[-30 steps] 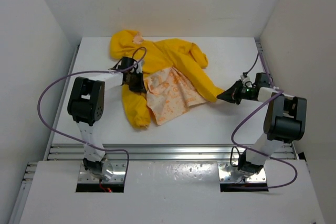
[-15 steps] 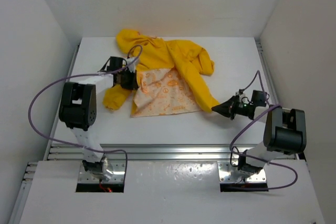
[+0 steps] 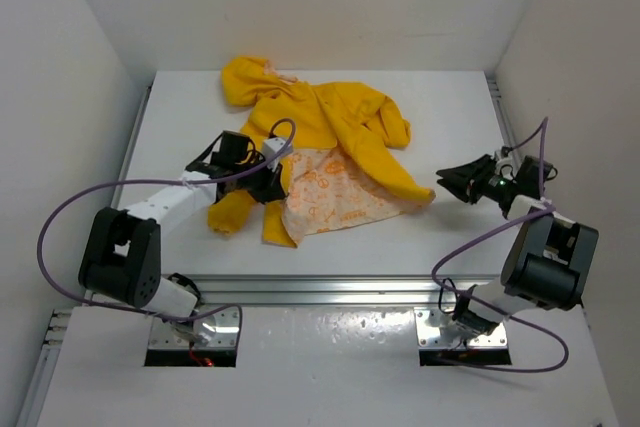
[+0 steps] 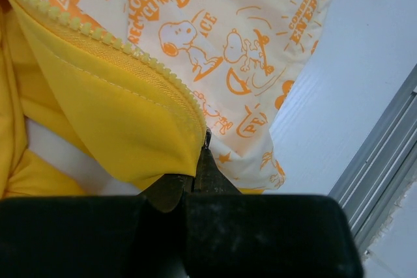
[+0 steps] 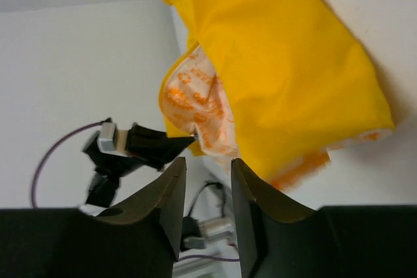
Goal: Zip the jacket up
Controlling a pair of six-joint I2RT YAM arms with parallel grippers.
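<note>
The yellow hooded jacket lies crumpled mid-table, its cream, orange-printed lining turned up at the front. My left gripper is shut on the yellow front edge beside the zipper teeth, at that edge's lower end; the left wrist view shows the yellow panel folded over the lining. My right gripper is open and empty, a short way right of the jacket's right corner. In the right wrist view the fingers stand apart, and the jacket is beyond them.
An aluminium rail runs along the table's near edge, close to the left gripper. White walls close in the table on the left, back and right. Purple cables loop from both arms. The left gripper shows in the right wrist view.
My left gripper has pulled the jacket's front edge nearer and to the right. My right gripper has let go of the jacket's right corner and drawn back to the right.
</note>
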